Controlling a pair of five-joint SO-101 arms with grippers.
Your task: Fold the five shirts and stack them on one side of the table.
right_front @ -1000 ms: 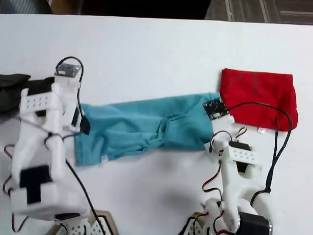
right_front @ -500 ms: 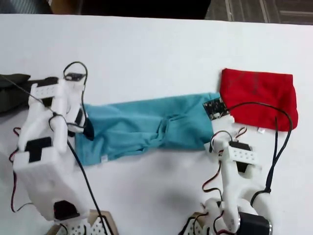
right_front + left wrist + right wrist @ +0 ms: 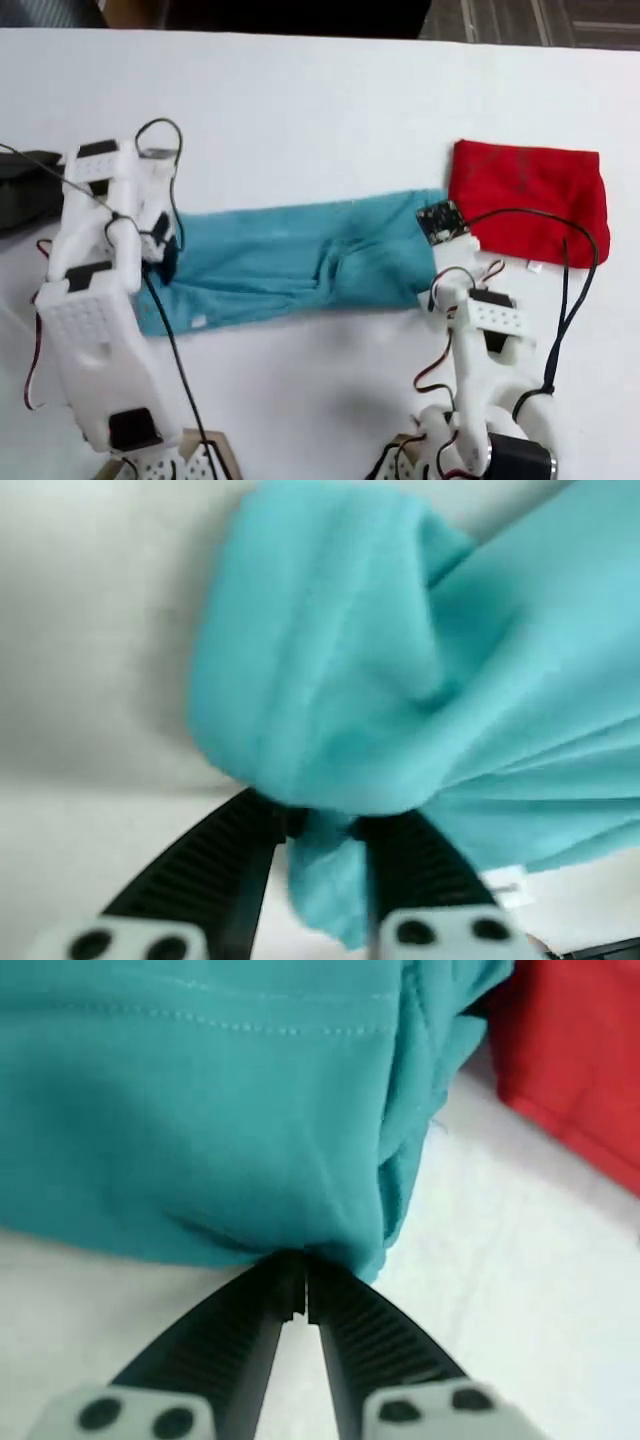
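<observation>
teal shirt [image 3: 290, 265] mid-frame, fold step | left gripper [image 3: 325, 825] pinches its left end, right gripper [image 3: 303, 1285] its right hem | pull evenly, low

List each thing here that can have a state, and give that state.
teal shirt, pulled out into a long band on the table, gripped at both ends
red shirt, folded, lying flat beside the teal shirt's end
dark garment, bunched at the table's edge
left gripper, shut on the teal shirt
right gripper, shut on the teal shirt's edge
</observation>
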